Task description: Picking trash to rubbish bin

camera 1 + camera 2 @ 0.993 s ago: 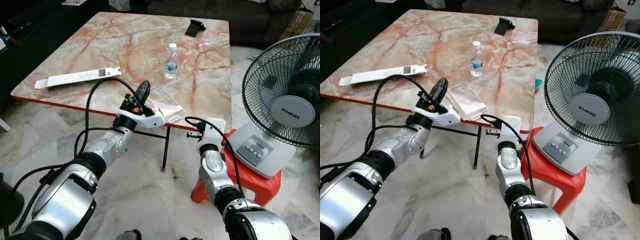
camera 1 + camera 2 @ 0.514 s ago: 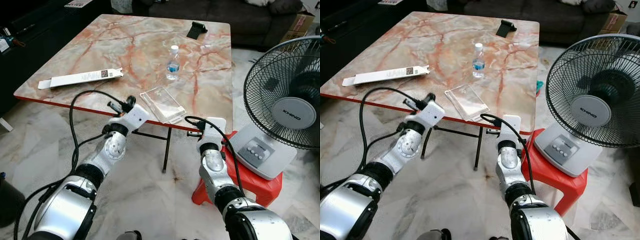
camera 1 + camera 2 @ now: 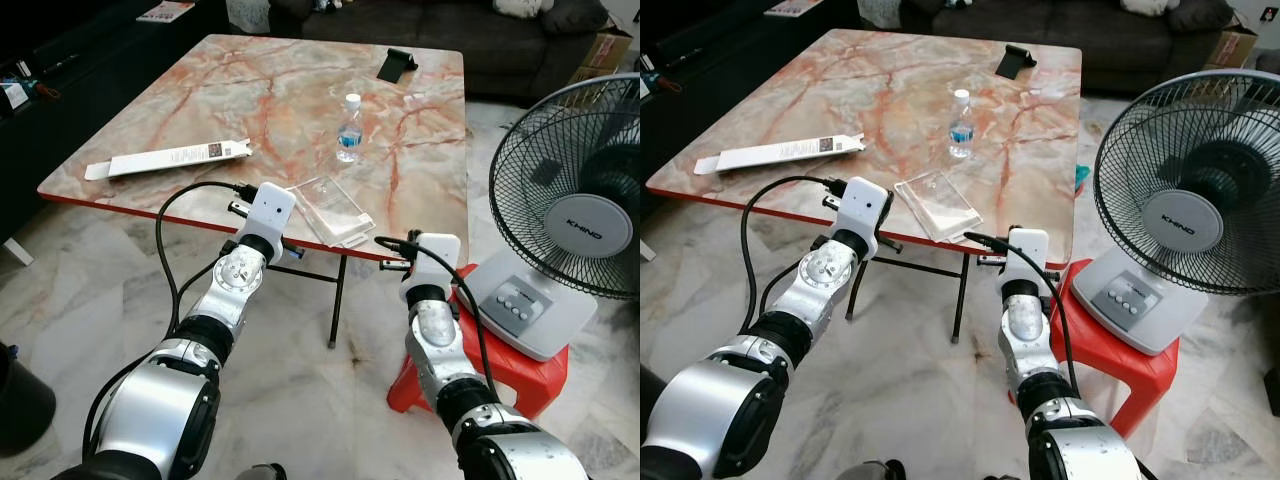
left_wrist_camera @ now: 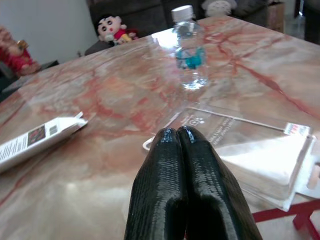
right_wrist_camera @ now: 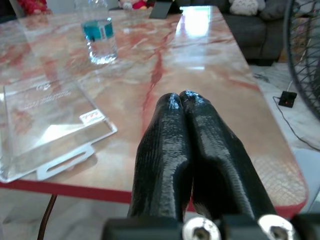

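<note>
Marble floor lies under my pink bench (image 3: 260, 110). On its left side I see a long white carton (image 3: 168, 158) lying flat, its long side running left to right, with tiny print I cannot read. My left claw (image 4: 178, 137) is pressed together at the near edge, just beside a clear plastic pack (image 3: 328, 209). That pack lies flat, its long side slanting away toward the left. Behind it stands a small water bottle (image 3: 348, 128), upright. My right claw (image 5: 181, 100) is pressed together too, near the bench edge. On the right, a fan (image 3: 575, 215) reads KHIND.
</note>
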Robot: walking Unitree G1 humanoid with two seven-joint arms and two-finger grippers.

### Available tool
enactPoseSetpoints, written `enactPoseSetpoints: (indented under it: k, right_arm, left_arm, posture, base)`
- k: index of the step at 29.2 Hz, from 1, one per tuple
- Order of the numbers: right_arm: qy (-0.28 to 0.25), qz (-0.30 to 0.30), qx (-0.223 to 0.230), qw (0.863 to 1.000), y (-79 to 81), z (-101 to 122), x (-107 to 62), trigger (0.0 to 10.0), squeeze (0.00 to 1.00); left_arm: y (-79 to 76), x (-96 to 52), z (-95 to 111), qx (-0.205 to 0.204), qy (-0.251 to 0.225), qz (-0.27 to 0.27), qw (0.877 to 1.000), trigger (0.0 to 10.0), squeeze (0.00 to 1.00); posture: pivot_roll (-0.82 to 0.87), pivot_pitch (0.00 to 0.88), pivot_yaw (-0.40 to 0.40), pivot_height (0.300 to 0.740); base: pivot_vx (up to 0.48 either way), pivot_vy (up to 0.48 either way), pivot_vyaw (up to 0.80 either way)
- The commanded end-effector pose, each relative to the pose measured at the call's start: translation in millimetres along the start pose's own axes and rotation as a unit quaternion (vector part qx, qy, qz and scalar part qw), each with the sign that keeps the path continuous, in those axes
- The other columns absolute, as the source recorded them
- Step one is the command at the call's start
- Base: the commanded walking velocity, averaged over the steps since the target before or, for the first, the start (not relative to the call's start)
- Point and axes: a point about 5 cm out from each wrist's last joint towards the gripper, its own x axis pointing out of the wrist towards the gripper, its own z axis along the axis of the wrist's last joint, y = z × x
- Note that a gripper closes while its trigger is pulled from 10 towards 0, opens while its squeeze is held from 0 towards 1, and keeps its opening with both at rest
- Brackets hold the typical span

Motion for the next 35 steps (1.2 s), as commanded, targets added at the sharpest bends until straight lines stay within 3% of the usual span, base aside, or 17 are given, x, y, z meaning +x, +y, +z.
enactPoseSetpoints:
  k: [1, 6, 12, 20, 24, 35]
  right_arm:
    - [-0.015, 0.002, 0.008, 1.000, -0.3, 4.5, 0.8, 10.0, 0.00]
    - [-0.055, 0.037, 0.011, 0.998, 6.4, 18.3, 3.6, 10.0, 0.00]
    - [-0.073, 0.063, 0.000, 0.995, 14.9, 29.0, 8.4, 10.0, 0.00]
    - [-0.087, 0.089, -0.018, 0.992, 24.9, 39.6, 13.2, 10.0, 0.00]
    - [-0.089, 0.100, -0.023, 0.991, 28.1, 39.4, 12.2, 10.0, 0.00]
    - [-0.086, 0.102, -0.009, 0.991, 28.5, 41.4, 14.2, 10.0, 0.00]
  left_arm:
    - [7.3, -6.7, -6.7, -0.007, -0.001, 0.020, 1.000, 10.0, 0.00]
    - [37.8, -30.7, -18.6, 0.015, -0.030, 0.085, 0.996, 10.0, 0.00]
    - [52.8, -37.6, -19.7, 0.022, -0.035, 0.121, 0.992, 10.0, 0.00]
    - [59.1, -38.5, -16.9, 0.000, -0.040, 0.151, 0.988, 10.0, 0.00]
    - [60.3, -36.2, -15.0, 0.004, -0.038, 0.158, 0.987, 10.0, 0.00]
    - [58.4, -33.7, -12.5, 0.002, -0.040, 0.155, 0.987, 10.0, 0.00]
  posture:
    - [0.04, 0.061, 0.044, 0.740]
    - [0.06, 0.045, 0.015, 0.740]
    - [0.06, 0.037, -0.003, 0.740]
    - [0.06, 0.016, -0.012, 0.740]
    - [0.06, 0.014, -0.016, 0.740]
    - [0.05, 0.018, -0.017, 0.740]
  base:
    - [0.000, 0.000, 0.00]
    - [0.000, 0.000, 0.00]
    - [0.000, 0.000, 0.00]
    - [0.075, 0.000, 0.00]
    - [0.413, 0.000, 0.69]
    - [0.480, 0.000, 0.00]
